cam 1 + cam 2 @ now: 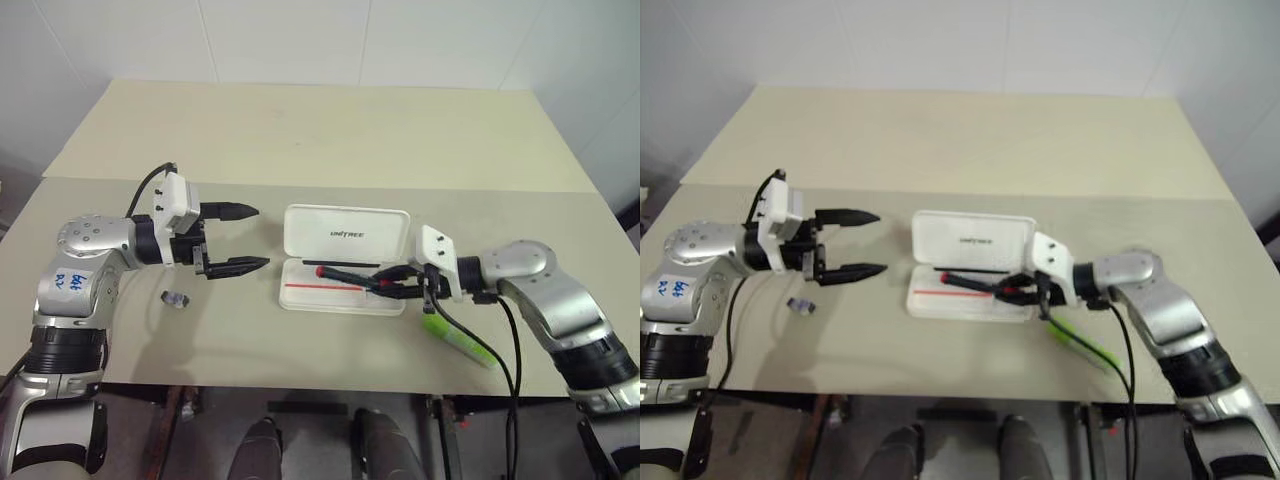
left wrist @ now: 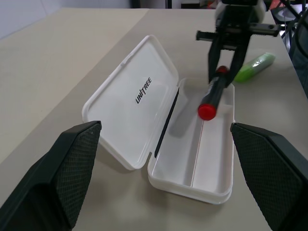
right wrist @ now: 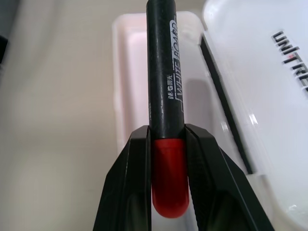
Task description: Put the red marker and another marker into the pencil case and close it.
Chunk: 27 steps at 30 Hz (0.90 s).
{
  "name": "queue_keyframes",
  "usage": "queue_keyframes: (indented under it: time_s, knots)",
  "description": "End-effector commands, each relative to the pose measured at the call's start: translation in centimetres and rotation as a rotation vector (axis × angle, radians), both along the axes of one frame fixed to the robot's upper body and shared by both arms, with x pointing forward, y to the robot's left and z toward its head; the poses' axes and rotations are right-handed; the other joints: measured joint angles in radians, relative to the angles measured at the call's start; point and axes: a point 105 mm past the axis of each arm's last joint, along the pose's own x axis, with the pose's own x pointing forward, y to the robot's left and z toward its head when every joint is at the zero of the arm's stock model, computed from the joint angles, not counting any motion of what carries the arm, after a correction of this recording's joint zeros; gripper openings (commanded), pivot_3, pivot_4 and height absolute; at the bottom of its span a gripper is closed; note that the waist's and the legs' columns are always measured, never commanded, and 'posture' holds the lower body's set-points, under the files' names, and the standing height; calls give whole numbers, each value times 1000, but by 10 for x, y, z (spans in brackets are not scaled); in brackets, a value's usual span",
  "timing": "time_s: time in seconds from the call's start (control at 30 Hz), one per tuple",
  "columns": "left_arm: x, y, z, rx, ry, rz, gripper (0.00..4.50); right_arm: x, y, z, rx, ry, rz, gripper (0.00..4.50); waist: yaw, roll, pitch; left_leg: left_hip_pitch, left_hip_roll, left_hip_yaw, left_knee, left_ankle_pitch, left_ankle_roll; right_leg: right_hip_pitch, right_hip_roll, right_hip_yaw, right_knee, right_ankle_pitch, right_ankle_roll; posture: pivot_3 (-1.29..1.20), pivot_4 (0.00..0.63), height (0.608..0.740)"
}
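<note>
The red marker [image 3: 166, 110] is pinched by its red end between the black fingers of the right gripper [image 1: 400, 285] and is held over the open tray of the pencil case [image 1: 340, 298], whose lid is laid back toward twelve o'clock. The green highlighter [image 1: 458, 337] is seen on the table [image 1: 330, 130] at about four o'clock from the case. The left gripper [image 1: 238, 238] is kept spread wide at nine o'clock of the case, nothing held.

Left hand [image 1: 237, 238] wide open and level; right hand [image 1: 383, 284] clamped shut, angled down.
</note>
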Motion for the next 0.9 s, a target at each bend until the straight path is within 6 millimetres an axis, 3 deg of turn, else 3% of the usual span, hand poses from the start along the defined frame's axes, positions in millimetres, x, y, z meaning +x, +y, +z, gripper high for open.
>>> queue_keyframes:
  time_s: [0.03, 0.37, 0.67, 0.9]
  knots:
    - [-4, -1, 7, 6, -42, -3, 4500, 7, 11, 2, -54, -42, 91, 651, -1, 0, 0, 0, 0, 0, 0, 0, 0, 0, 0, 0, 0, 0, 0, 0, 150, 740]
    - [-9, -2, 5, -2, -42, 10, 4500, 26, 30, -5, -72, -46, 138, 651, 0, 0, 0, -1, 0, 0, -1, 0, 0, -1, 0, 0, 1, 0, 0, 0, 150, 740]
    - [-10, -1, 7, -1, -46, 17, 4500, 32, 29, -9, -75, -29, 125, 651, 0, 0, 0, -1, 0, 0, -1, 0, 0, -1, 0, 0, 1, 0, 0, 0, 150, 740]
    - [-8, -4, 8, -2, -49, 6, 4500, 33, 26, -1, -67, -66, 118, 3054, -1, 0, 0, 0, 0, 0, -1, 0, 0, -1, 0, 0, 1, 0, 0, 0, 150, 740]
